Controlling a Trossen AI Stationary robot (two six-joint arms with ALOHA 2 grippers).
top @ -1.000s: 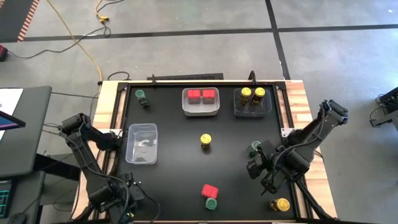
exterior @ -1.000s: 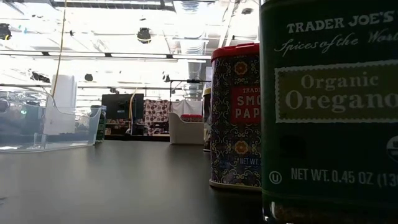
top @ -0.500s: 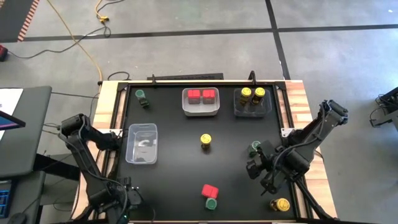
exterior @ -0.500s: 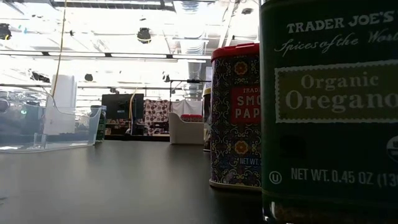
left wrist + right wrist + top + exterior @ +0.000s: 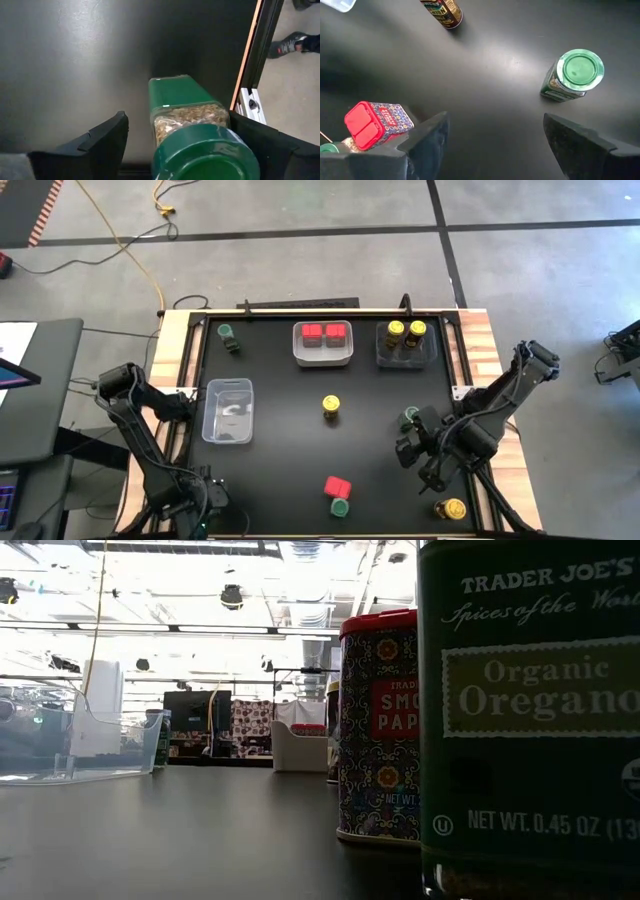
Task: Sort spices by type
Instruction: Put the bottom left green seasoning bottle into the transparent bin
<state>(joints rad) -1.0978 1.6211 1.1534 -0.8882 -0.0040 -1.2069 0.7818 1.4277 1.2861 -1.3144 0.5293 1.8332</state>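
Left gripper (image 5: 175, 150): jaws wide, straddling a green-lidded jar (image 5: 192, 137), seemingly ungripped | Right gripper (image 5: 492, 145): jaws wide, empty, near another green-lidded jar (image 5: 572, 75) | Risk: an off-centre closure may topple the straddled jar on the worktop (image 5: 65, 55).

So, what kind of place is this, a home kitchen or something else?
Probably a lab or workshop, not a kitchen. The table stands on a bare concrete floor with a yellow cable running across it, and the low view shows a large open hall with ceiling lights.
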